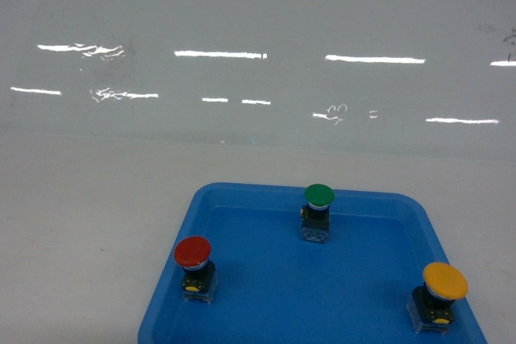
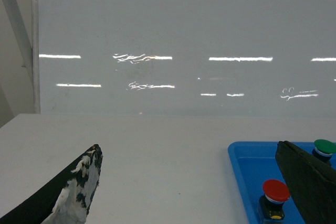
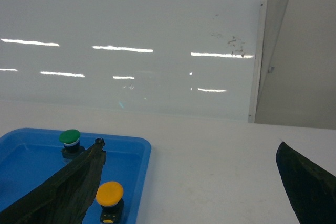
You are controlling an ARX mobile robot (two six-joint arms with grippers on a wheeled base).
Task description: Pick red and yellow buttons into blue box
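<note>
So in front of me there's a shallow blue tray (image 1: 242,199) on a white table (image 1: 81,223), a green button (image 1: 318,196) standing upright near its far edge, and a glossy whiteboard (image 1: 258,38) behind.

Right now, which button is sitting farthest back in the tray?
The green button. It stands near the blue tray's far rim, in the middle, while the red button and yellow button sit nearer the front.
</note>
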